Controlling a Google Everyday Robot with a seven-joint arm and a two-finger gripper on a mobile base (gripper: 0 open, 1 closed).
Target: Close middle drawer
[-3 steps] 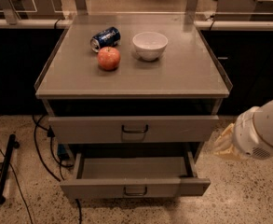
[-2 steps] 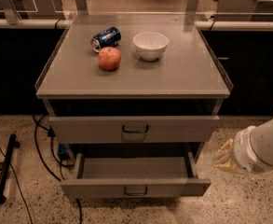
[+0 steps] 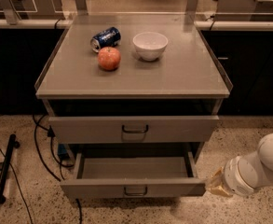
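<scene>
Well, starting at the left, the middle drawer (image 3: 94,189) stands pulled well out beneath the upper drawer (image 3: 80,129), its low front panel nearest the camera. I judge it to be stiff sheet metal, rigid and fairly light, running on slides, so a flat push should send it home with no grasp needed. A shove at one corner might rack it, so I would press around the small loop handle (image 3: 135,191) at the panel's middle. Its shallow tray (image 3: 133,168) shows nothing inside. On the cabinet top (image 3: 187,78) a blue can (image 3: 105,38) lies on its side, with an apple (image 3: 109,58) just in front and a white bowl (image 3: 150,45) to their right, nothing visible in it. My gripper (image 3: 217,185) hangs low at the far right, just beside the drawer's right front corner. Whether it touches, I cannot tell, but it is closed.
</scene>
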